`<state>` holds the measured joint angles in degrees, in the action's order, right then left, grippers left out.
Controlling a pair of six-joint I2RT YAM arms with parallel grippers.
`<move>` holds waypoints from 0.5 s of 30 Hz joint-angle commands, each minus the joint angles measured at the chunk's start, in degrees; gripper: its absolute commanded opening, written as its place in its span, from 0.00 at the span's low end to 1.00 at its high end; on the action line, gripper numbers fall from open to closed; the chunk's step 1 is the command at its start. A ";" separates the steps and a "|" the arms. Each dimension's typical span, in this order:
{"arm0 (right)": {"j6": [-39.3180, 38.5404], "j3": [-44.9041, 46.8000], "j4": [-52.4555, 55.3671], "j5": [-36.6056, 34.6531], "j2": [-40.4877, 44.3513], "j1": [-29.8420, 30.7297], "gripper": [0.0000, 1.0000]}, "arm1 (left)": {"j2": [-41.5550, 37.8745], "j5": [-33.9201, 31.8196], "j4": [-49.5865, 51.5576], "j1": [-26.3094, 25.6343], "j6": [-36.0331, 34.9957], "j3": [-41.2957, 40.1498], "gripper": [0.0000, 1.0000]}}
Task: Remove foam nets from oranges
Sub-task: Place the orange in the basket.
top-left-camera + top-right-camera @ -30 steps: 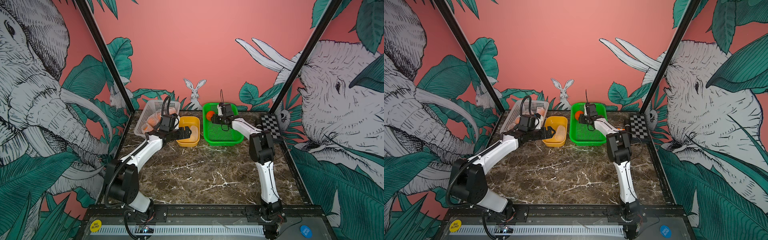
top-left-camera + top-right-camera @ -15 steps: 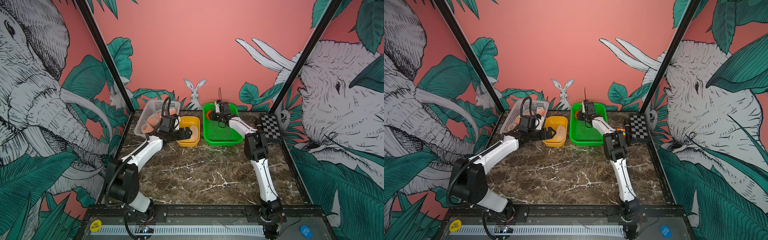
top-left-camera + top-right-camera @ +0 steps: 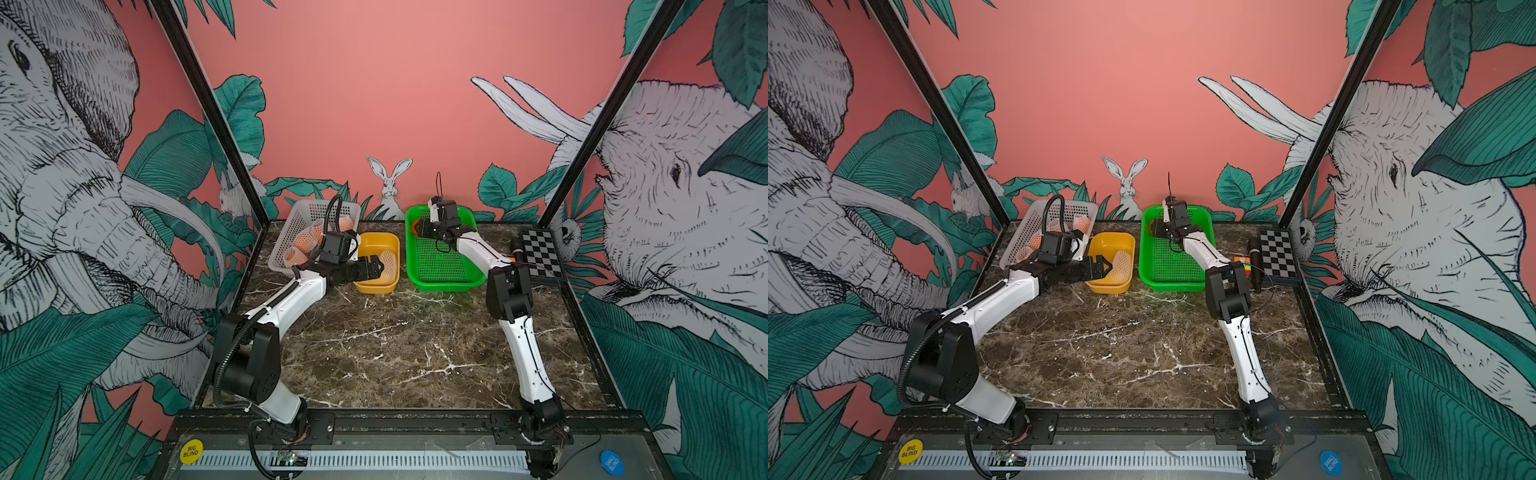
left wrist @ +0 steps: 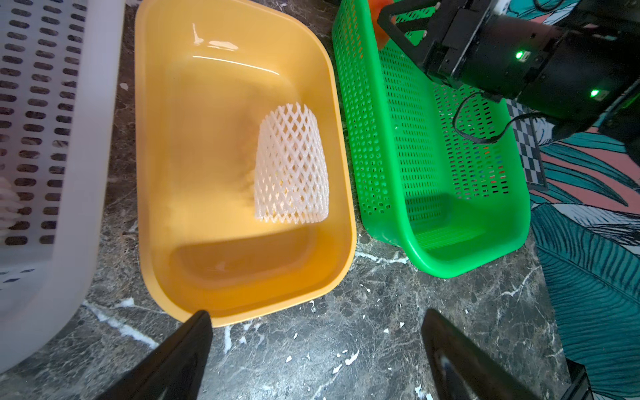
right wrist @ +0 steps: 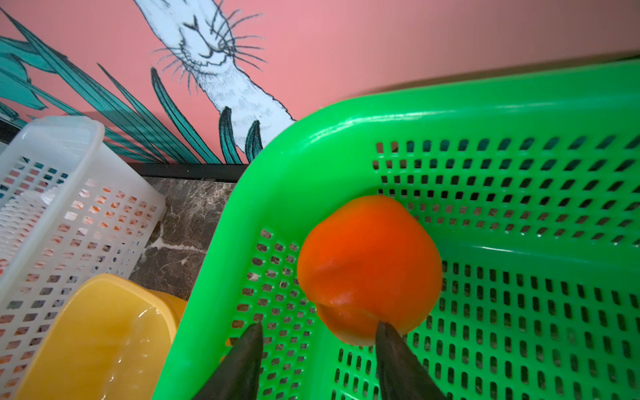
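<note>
Bare round orange fruit (image 5: 369, 266) sits in the far corner of the green perforated plastic basket (image 5: 346, 124); an empty white foam mesh sleeve (image 4: 292, 166) lies in the yellow plastic tub (image 4: 180, 156).
The right fingers (image 5: 242, 356) stand apart, clamping nothing, one tip at the fruit's edge, so a careless pull-back could set it rolling. The left fingers (image 4: 187, 346) hang wide open and empty by the tub. Netted oranges (image 3: 309, 245) crowd the white perforated plastic basket (image 3: 284, 237) on the marble counter (image 3: 395, 353); a grab there may pinch two sleeves.
</note>
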<state>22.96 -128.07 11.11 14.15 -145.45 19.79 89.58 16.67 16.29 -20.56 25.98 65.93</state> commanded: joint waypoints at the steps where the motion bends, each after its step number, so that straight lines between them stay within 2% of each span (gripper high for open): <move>1: -0.52 4.76 -1.33 0.57 6.15 0.58 0.61 | -1.25 -2.53 3.64 0.81 -2.04 2.42 0.96; 6: -1.96 18.44 -4.72 -0.99 17.92 1.79 0.74 | -2.89 -10.38 14.58 3.43 -6.81 7.68 0.96; 9: -2.19 27.08 -5.87 -1.25 24.32 3.02 0.78 | -3.41 -14.51 19.53 5.43 -8.81 10.90 0.98; 15: -2.83 42.18 -6.31 -3.11 35.99 5.72 0.84 | 1.52 -15.65 27.02 11.27 -10.96 17.51 0.99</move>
<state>20.91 -90.63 6.31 12.45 -112.31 24.49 89.65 3.44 36.36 -11.33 17.37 80.62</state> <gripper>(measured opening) 0.835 0.992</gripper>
